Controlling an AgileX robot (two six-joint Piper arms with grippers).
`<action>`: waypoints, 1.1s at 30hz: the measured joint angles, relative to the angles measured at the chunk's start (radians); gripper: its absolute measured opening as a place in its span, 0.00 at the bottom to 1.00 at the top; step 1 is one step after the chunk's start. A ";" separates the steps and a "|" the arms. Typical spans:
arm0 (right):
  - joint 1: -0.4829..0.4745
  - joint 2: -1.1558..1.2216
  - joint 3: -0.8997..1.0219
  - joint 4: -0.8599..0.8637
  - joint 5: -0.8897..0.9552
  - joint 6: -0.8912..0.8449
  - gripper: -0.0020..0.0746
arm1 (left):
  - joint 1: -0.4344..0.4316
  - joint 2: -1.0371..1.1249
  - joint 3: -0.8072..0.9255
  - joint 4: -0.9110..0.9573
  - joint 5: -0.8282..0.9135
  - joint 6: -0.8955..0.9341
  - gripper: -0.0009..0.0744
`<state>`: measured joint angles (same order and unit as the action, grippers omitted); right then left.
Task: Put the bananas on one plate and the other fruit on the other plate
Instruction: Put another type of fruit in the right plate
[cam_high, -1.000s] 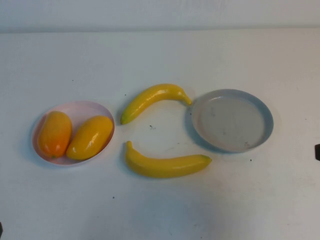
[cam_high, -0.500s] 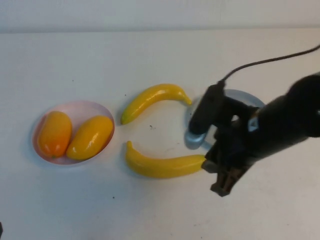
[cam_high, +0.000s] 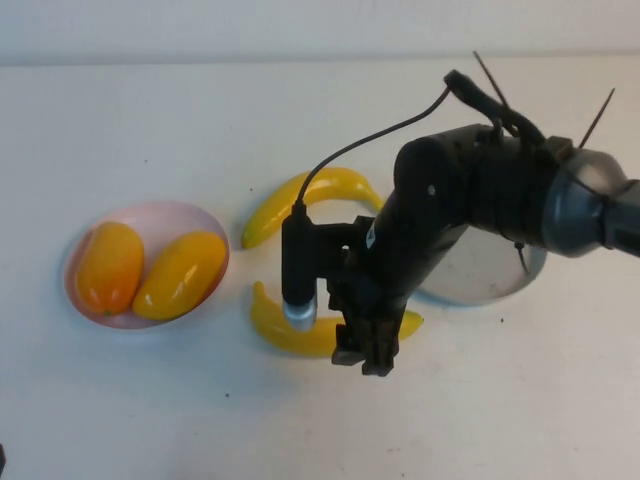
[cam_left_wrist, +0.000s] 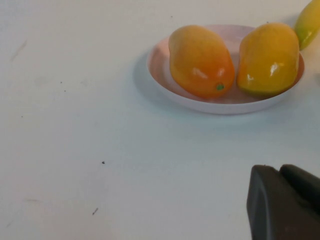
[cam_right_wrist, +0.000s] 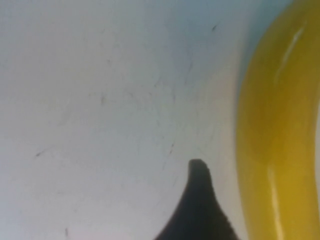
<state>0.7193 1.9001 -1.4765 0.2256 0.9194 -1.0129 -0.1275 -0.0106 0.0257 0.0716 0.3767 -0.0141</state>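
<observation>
Two bananas lie between the plates: the far one (cam_high: 275, 205) and the near one (cam_high: 272, 325). My right gripper (cam_high: 365, 352) hangs low over the near banana's right half, jaws apart. In the right wrist view one dark fingertip (cam_right_wrist: 199, 172) stands beside that banana (cam_right_wrist: 280, 140); the other finger is out of view. Two orange-yellow mango-like fruits (cam_high: 108, 265) (cam_high: 180, 272) lie in the pink plate (cam_high: 150, 210) at the left. The grey-blue plate (cam_high: 495, 275) is mostly hidden behind my right arm. My left gripper (cam_left_wrist: 287, 197) is shut and empty, near the pink plate (cam_left_wrist: 160, 75).
The right arm and its cable (cam_high: 360, 140) cross above the far banana's right end and the grey-blue plate. The white table (cam_high: 150, 400) has small dark specks. A banana tip (cam_left_wrist: 310, 22) shows beyond the fruits in the left wrist view.
My right arm entered from the right, swept left over the grey-blue plate, and now hangs above the near banana's right half. The fruits and plates have not moved.
</observation>
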 joint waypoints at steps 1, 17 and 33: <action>0.000 0.018 -0.013 0.000 0.002 -0.011 0.62 | 0.000 0.000 0.000 0.000 0.000 0.000 0.01; 0.000 0.177 -0.094 0.000 -0.006 -0.055 0.55 | 0.000 0.000 0.000 0.000 0.000 0.000 0.01; -0.104 -0.126 -0.005 -0.193 -0.197 0.816 0.42 | 0.000 0.000 0.000 0.000 0.000 0.000 0.01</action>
<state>0.6154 1.7741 -1.4814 0.0325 0.7220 -0.1965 -0.1275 -0.0106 0.0257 0.0716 0.3767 -0.0141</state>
